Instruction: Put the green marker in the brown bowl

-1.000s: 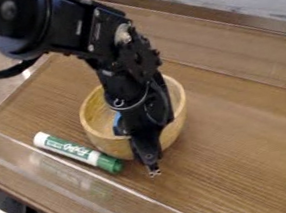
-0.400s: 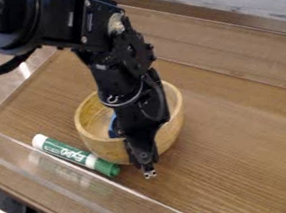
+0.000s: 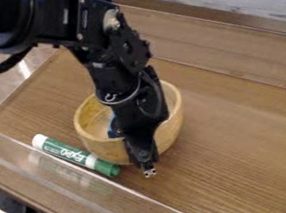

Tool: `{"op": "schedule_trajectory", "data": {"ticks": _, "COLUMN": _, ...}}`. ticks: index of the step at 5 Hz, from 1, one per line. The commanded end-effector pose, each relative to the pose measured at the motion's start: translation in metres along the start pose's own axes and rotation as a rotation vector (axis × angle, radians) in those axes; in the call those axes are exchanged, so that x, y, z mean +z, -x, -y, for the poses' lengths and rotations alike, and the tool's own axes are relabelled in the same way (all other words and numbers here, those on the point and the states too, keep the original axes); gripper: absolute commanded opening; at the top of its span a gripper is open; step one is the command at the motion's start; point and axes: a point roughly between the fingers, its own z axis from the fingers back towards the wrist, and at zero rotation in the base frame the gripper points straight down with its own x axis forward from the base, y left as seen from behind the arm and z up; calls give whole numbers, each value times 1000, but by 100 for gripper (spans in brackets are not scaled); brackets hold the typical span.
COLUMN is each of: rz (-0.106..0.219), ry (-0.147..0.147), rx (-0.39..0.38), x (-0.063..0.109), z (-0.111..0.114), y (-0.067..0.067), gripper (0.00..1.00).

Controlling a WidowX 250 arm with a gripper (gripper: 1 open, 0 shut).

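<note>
The green marker lies flat on the wooden table, white barrel to the left and dark green cap toward the right, just left-front of the brown bowl. The black arm reaches down over the bowl's front and hides much of it. My gripper points straight down in front of the bowl, its tips at the table surface just right of the marker's capped end. The fingertips look close together with nothing visible between them. The marker is not held.
A wooden border runs along the far edge of the table. A clear plastic wall runs along the left and front edge, close to the marker. Pale slats show at the top right.
The arm and gripper shifted slightly left toward the marker's cap between the earliest frame and now. The bowl moved a little left with it. Marker barely moved.
</note>
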Motion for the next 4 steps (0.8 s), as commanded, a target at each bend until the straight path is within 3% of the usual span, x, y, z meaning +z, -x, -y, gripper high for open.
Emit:
{"op": "schedule_trajectory", "data": {"ticks": 1, "rz": 60, "ry": -43, "rx": 2, "x": 13, "z": -11, "y": -11, "gripper": 0}}
{"op": "schedule_trajectory", "data": {"ticks": 4, "rz": 105, "ry": -45, "rx": 9, "x": 15, "z": -17, "y": -14, "gripper": 0}}
